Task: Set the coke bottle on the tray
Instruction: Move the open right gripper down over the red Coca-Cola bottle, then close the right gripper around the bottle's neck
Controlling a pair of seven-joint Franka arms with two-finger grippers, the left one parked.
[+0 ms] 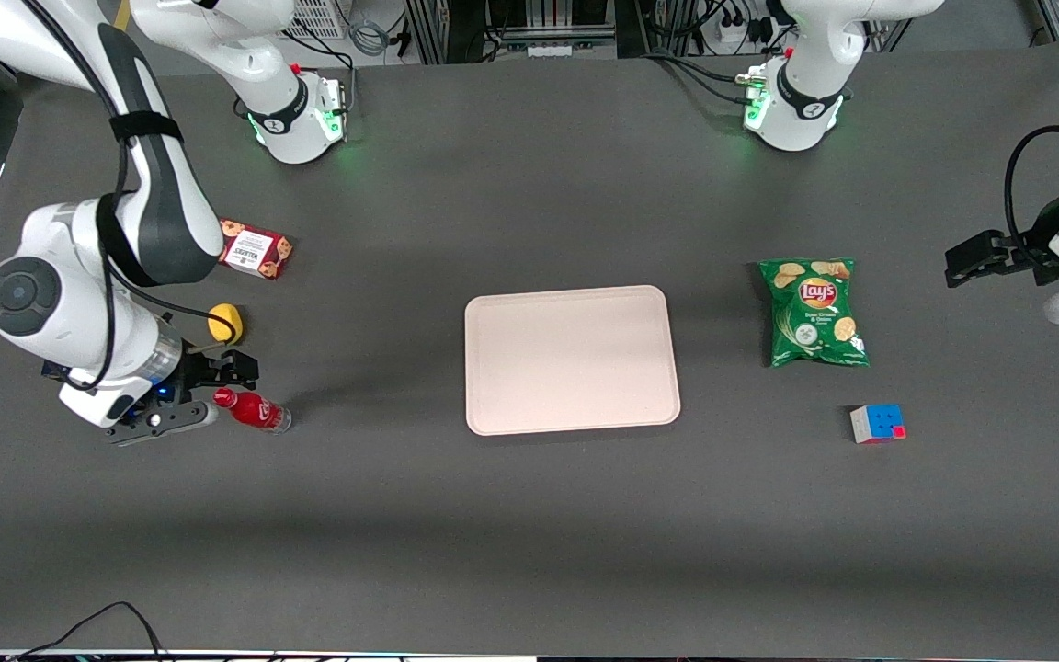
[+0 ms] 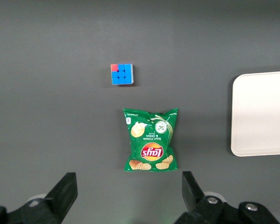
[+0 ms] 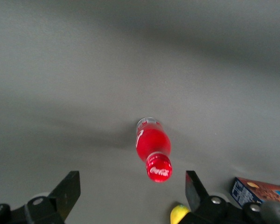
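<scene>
The coke bottle (image 1: pixel 252 410), small with a red cap and red label, sits on the dark table toward the working arm's end. My right gripper (image 1: pixel 208 393) hovers well above its cap end. In the right wrist view the bottle (image 3: pixel 154 148) points its cap toward the camera. The gripper (image 3: pixel 131 189) is open and empty, and the cap lies well below the gap between the two black fingertips (image 3: pixel 69 186), touching neither. The pale pinkish-beige tray (image 1: pixel 572 359) lies bare in the middle of the table, well apart from the bottle, and its edge shows in the left wrist view (image 2: pixel 263 114).
A yellow lemon (image 1: pixel 224 323) (image 3: pixel 179 213) lies near the bottle, and a red cookie box (image 1: pixel 256 248) (image 3: pixel 259 192) lies farther from the front camera. A green Lay's bag (image 1: pixel 814 313) (image 2: pixel 150 140) and a colour cube (image 1: pixel 877 423) (image 2: pixel 122 74) lie toward the parked arm's end.
</scene>
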